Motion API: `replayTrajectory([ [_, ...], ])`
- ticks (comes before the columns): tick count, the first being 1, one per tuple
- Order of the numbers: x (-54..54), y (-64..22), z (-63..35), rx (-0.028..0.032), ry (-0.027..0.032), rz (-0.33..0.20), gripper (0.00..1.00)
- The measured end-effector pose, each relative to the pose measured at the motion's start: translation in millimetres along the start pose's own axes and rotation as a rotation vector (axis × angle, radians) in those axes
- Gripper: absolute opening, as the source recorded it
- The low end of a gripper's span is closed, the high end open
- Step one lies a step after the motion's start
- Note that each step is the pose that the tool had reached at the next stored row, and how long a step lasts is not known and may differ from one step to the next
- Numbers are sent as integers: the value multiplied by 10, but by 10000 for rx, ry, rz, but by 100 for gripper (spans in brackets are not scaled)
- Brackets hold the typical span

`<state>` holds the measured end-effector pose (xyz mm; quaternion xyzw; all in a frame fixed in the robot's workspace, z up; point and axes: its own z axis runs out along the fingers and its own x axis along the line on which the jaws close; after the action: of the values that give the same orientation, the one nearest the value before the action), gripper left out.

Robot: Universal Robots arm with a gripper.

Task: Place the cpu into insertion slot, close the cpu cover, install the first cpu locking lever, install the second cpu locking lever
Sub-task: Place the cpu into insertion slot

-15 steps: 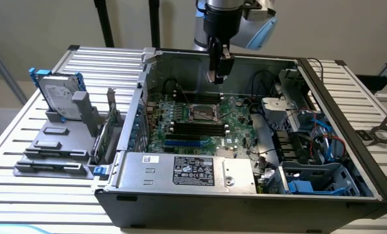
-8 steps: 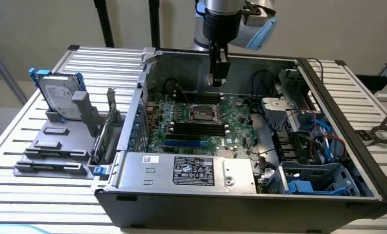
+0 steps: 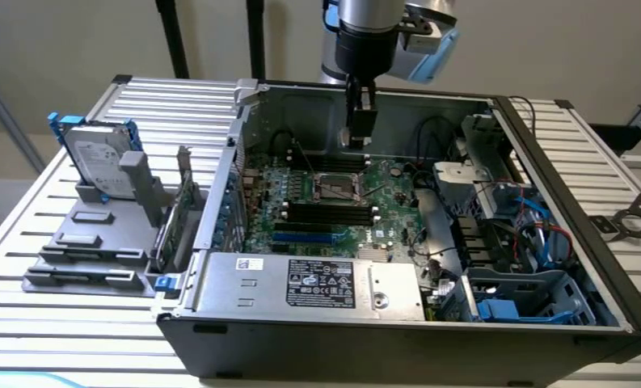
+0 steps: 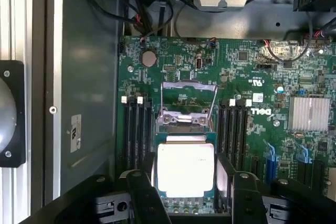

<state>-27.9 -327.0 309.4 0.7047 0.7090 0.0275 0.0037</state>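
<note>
Exterior view's left: a hard drive [image 3: 97, 155] is stood in a grey rack on the slatted surface [image 3: 18, 242]. Centre: an open computer case [image 3: 406, 352] is laid on its side, with a green board flat inside. The insertion slot [image 3: 336, 187] is seen with a dark centre, and the memory slots [image 3: 326, 214] lie just beside it. The hand [image 3: 356, 139] is held above the slot, apart from the board. Wrist view: the cpu [image 4: 186, 167] is clamped between two black fingers [image 4: 143, 195], silver top up, over the slot. The cpu cover [image 4: 189, 98] is swung open just beyond the chip.
</note>
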Motion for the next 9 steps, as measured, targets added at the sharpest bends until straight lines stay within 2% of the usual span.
replayTrajectory([
  [7, -96, -24, 32, 281, 1, 99, 55],
  [9, -97, -38, 47, 307, -3, 150, 55],
])
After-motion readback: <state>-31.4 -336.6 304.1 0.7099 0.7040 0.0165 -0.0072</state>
